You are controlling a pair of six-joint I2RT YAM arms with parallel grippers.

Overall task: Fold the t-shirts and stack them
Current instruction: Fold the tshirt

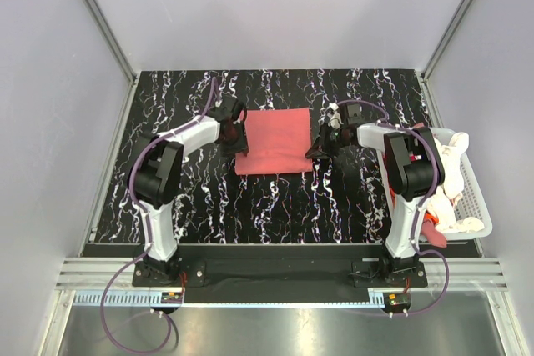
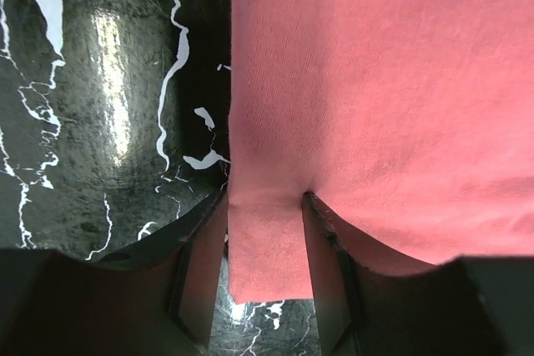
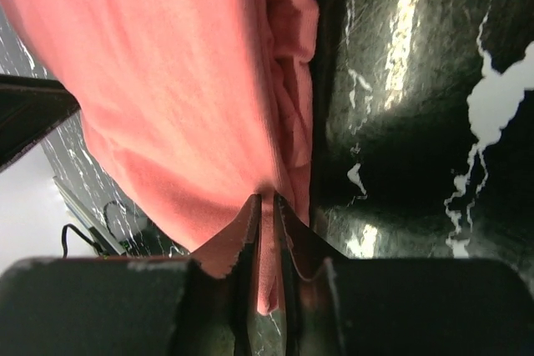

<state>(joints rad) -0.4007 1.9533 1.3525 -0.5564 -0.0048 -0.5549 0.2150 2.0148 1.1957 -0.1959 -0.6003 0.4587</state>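
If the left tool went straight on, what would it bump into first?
The salmon-pink folded cloth t-shirt: its edge already sits between the fingers of the left tool, and more cloth probably lies straight ahead.

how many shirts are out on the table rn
1: the salmon-pink t-shirt, folded flat in the middle of the table. More cloth is bunched in the white basket at the right, overlapping, so shirts there can't be counted.

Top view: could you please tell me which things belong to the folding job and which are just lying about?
Job: salmon-pink t-shirt, folded, pinched at its right edge by right gripper; bundled t-shirts, far right.
Lying about: white slatted basket holding those; black marbled table.
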